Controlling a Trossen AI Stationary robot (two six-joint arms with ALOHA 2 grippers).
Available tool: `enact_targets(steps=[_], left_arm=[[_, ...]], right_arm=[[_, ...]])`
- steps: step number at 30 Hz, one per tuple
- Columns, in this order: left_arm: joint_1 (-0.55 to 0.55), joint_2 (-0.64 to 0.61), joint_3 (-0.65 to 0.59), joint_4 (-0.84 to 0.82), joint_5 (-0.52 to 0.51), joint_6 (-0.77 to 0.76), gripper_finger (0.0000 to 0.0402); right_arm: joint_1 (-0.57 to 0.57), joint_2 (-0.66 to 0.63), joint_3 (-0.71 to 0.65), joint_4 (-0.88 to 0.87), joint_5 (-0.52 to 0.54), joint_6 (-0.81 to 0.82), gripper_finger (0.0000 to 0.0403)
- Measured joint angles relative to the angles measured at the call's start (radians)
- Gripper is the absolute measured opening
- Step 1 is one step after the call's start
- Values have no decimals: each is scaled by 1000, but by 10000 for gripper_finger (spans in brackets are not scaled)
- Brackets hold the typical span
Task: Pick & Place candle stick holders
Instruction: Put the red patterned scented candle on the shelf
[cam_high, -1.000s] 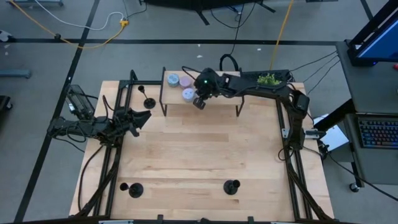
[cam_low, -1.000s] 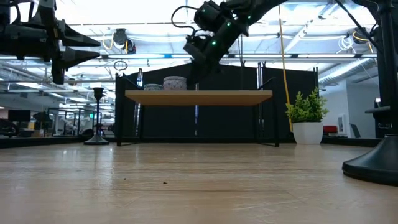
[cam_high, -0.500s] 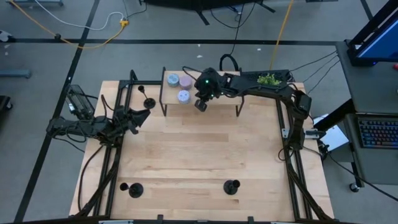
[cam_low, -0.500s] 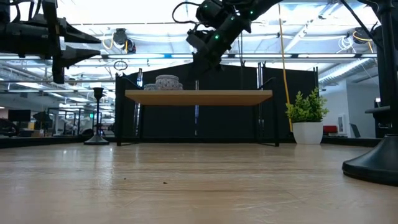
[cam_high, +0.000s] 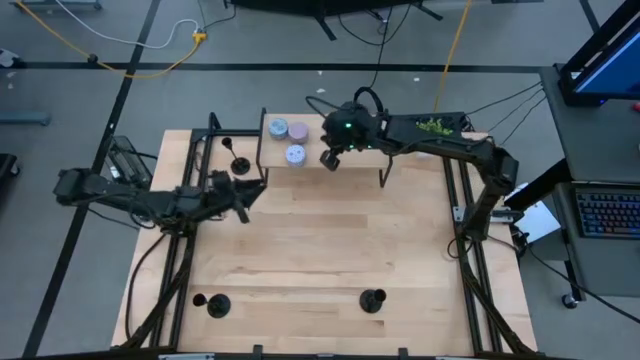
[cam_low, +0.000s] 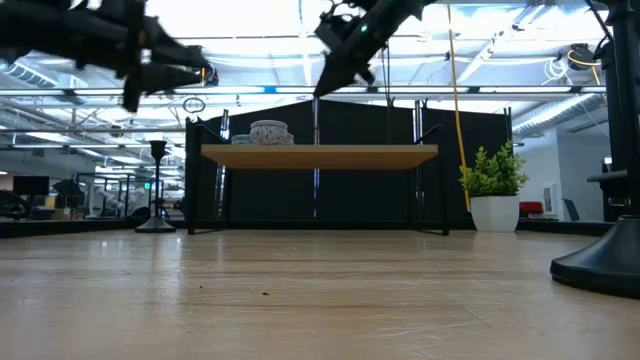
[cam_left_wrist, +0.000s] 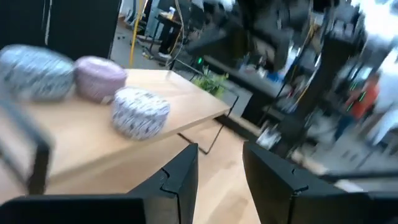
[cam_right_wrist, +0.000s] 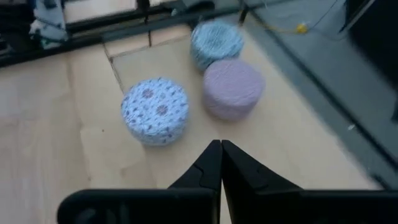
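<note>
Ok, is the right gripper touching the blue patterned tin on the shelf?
Apart. The right wrist view shows the right gripper, fingers shut, with bare shelf between its tips and the blue patterned tin.

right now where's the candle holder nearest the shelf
In the high view, that candle stick holder stands on the table at the back left, just left of the small shelf holding three tins, with the left gripper hovering close by.

My two arms are matte black, jointed, with exposed black cables looping along them. A green indicator light glows on the right arm's wrist housing, just behind its fingers (cam_right_wrist: 219, 163). Those fingers are dark, tapering wedges; the left fingers (cam_left_wrist: 180, 180) are broad, dark, angular blocks.
</note>
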Motion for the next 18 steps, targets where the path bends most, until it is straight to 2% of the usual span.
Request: enact_targets(steps=[4,9,14,18], left_arm=[[29,164,145,-101,1,65,131],[93,331,286,-230,51,66,131],[158,473,390,-237,134,102,131],[179,559,453,-236,164,125,131]], right_arm=[[-4,-119,-100,47,0,-30,1],[-4,-330,-323,157,-1,-10,1],[-4,-577,-547,245,-7,25,1],[-4,-765,-722,358,-89,26,1]])
